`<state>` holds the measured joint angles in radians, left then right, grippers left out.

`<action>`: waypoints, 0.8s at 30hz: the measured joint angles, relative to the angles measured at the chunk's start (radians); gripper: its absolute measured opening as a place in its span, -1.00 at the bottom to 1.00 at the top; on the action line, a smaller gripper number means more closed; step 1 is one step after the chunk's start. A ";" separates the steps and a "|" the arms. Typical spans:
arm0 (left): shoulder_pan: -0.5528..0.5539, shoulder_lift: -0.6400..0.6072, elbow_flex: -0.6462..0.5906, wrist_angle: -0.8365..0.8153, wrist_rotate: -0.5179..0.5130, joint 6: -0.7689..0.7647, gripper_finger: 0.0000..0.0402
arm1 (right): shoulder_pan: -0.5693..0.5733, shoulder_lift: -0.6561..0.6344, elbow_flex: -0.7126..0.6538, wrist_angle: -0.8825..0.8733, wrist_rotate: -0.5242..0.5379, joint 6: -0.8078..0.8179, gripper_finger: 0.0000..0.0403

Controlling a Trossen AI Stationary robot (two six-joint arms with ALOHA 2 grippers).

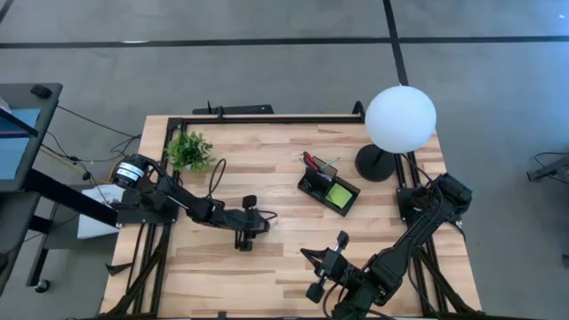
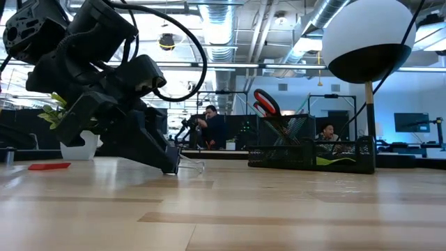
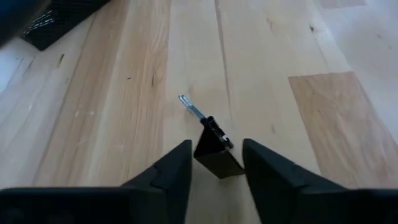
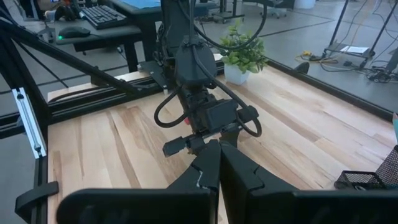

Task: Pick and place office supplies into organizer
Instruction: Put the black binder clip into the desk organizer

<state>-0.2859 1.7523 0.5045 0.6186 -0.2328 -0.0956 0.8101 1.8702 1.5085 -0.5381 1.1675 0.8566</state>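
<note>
My left gripper (image 3: 216,167) rests low on the pale wooden table (image 3: 124,106), fingers partly open around a small black binder clip (image 3: 214,149). My right gripper (image 4: 217,163) is closed, empty.

Right gripper (image 4: 217,163): two dark fingers pressed together, nothing between them, high over the wooden table (image 4: 112,146).
Left arm (image 4: 193,74): farther off across the table, dark, looped with black cables, reaching down towards the tabletop; its gripper is partly hidden behind the near fingers.
Potted plant (image 4: 244,55): small, green, in a white pot, near the table's far edge.
Organizer (image 4: 373,177): black mesh corner only, at the picture's edge.
Keyboard (image 4: 106,15): on a desk beyond the table.
</note>
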 joint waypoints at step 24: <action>0.190 0.000 0.380 -0.179 -0.059 0.141 -0.77 | 0.001 0.000 0.000 0.004 0.014 0.000 -1.00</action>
<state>-0.0957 1.7523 0.8840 0.4400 -0.2915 0.0454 0.8112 1.8702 1.5089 -0.5339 1.1820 0.8569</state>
